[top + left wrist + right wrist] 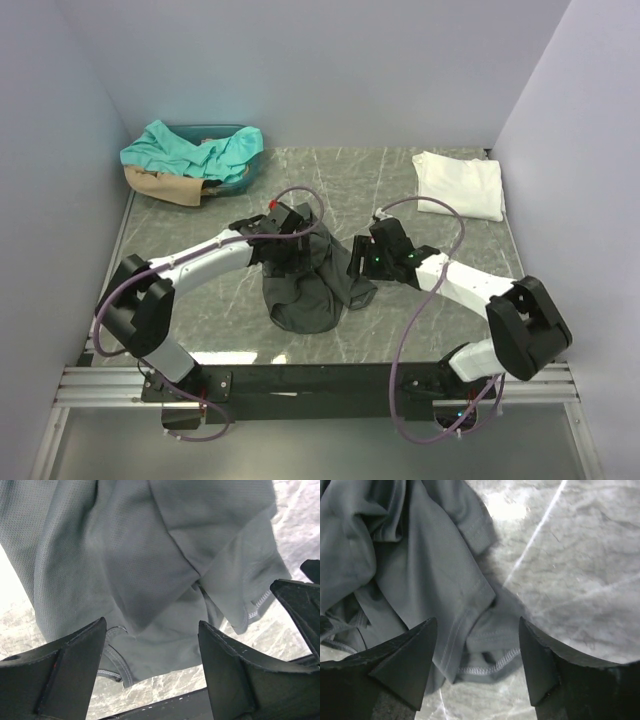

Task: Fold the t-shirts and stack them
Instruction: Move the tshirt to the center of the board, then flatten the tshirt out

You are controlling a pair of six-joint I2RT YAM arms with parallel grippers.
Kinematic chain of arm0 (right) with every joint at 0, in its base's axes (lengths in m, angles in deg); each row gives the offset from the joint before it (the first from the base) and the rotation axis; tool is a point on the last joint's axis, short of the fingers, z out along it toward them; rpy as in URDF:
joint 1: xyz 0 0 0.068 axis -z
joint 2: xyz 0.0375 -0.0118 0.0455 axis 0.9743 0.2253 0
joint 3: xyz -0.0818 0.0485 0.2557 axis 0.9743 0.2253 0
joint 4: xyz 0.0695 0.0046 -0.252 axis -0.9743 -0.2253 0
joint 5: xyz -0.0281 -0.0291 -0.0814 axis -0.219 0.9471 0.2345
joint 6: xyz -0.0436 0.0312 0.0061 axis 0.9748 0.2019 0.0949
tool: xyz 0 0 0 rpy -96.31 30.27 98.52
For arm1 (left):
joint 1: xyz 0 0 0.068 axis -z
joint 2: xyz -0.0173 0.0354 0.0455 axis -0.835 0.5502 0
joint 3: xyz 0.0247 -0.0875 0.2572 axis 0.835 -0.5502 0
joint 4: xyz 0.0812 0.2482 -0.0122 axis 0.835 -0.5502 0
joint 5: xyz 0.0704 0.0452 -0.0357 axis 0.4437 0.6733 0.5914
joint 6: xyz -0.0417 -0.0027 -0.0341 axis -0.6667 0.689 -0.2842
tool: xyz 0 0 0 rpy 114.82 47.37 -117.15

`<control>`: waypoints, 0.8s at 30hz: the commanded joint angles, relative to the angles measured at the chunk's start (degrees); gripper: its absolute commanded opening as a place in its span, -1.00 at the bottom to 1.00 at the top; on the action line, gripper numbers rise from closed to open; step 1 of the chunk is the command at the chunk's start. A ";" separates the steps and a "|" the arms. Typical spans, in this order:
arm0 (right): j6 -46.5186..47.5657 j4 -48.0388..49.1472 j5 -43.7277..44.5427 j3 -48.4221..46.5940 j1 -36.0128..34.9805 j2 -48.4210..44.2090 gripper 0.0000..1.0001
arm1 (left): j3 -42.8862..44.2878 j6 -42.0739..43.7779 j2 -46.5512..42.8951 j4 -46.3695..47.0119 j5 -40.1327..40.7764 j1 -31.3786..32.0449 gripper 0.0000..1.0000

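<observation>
Counter [400, 195]: grey marbled slab with pale walls on three sides, carrying all items below.

Left arm [200, 262]: white and black, reaching from 7 o'clock toward the centre. Left jaws spread wide and holding nothing; the wrist view shows grey cloth just beyond the two black fingers [75, 665].

Right arm [465, 285]: same make, reaching from 5 o'clock toward the centre. Right jaws also spread wide and empty, poised over a stitched hem [480, 670], with bare counter at 2 o'clock in that wrist view.

Charcoal t-shirt [305, 290]: crumpled and unfolded at mid-counter, just toward 6 o'clock, between the two wrists. Its far edge lies under the left wrist and its 3 o'clock edge beside the right one.

White t-shirt [458, 183]: folded flat at 2 o'clock, near the right wall, well apart from the charcoal one.

Teal t-shirt [190, 150]: bunched at 10 o'clock, spilling over a dark teal bin [247, 172].

Tan t-shirt [160, 186]: partly under the teal one, hanging over the bin's 7 o'clock side onto the counter.
</observation>
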 commanded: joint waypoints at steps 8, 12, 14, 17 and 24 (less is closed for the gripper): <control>2.30 4.98 -0.94 -4.32 -0.31 5.59 0.35 | 1.05 -0.62 4.75 1.09 -0.97 0.33 0.43; 2.91 6.03 -1.20 -4.67 -0.31 7.70 0.29 | 0.87 -0.53 5.37 1.44 -0.98 0.42 0.39; 3.00 6.47 -1.47 -4.67 -0.23 8.32 0.26 | 0.96 -0.36 5.98 1.53 -1.32 0.42 0.35; 3.09 6.56 -1.56 -4.85 -0.31 9.38 0.19 | 1.05 -0.27 6.77 1.70 -1.68 0.42 0.29; 3.09 8.05 -1.12 -3.79 -0.14 9.90 0.06 | 0.70 -0.88 6.78 0.91 -0.54 0.42 0.01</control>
